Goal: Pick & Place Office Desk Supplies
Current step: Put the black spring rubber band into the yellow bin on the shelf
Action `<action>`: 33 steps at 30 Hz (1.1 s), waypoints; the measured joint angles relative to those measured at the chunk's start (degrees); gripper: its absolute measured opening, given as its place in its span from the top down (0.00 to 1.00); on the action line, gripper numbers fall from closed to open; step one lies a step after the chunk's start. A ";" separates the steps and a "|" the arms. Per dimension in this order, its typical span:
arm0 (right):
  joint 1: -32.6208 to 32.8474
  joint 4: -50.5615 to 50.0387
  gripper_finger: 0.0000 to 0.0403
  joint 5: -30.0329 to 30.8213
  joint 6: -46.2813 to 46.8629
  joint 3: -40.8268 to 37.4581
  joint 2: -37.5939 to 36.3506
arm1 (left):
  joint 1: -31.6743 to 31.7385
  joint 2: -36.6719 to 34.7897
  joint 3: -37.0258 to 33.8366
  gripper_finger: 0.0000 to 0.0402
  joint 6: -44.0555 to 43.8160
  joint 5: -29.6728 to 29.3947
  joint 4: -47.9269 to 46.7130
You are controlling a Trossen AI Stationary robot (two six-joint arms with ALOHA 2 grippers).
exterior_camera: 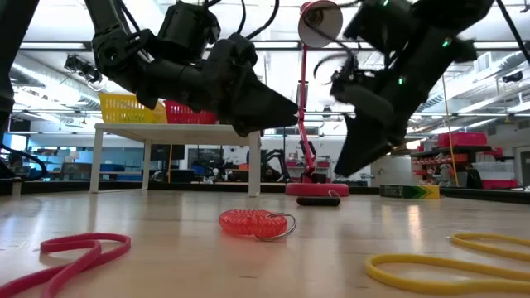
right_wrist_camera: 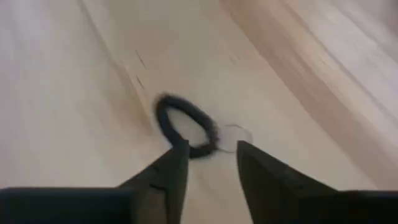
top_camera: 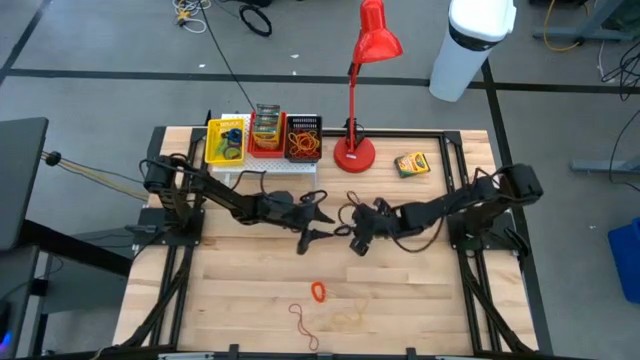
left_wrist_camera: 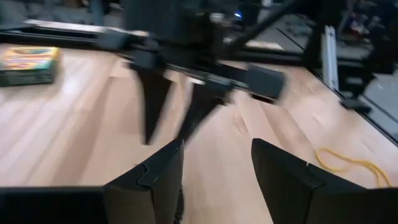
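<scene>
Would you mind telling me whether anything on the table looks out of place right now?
Yes: several bands lie loose on the bare wood instead of in the bins. There is a red coil, a reddish-brown loop, a faint yellow loop and a black ring. One crayon box sits alone by the lamp.

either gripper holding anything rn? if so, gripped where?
Nothing held. The left gripper is open and empty above the table; the right gripper is open just over a black band lying on the wood.
</scene>
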 joint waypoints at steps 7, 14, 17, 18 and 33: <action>-9.40 1.91 0.52 -9.65 -22.12 -2.35 -0.32 | 0.00 0.00 0.00 0.54 1.36 1.17 -1.03; -16.04 9.48 0.56 -27.08 -34.78 -2.88 1.32 | 0.00 -0.04 0.00 0.55 1.52 1.17 -1.02; -16.95 9.50 0.60 -29.37 -36.92 -2.88 3.37 | -0.01 -0.04 -0.02 0.55 1.74 1.19 -1.16; -17.08 9.60 0.61 -29.56 -37.26 -2.89 4.04 | -0.01 -0.04 -0.02 0.55 1.74 1.18 -1.27; -16.81 10.31 0.97 -31.14 -38.36 -2.88 4.76 | 0.12 -0.07 -0.04 0.55 1.73 0.65 -3.89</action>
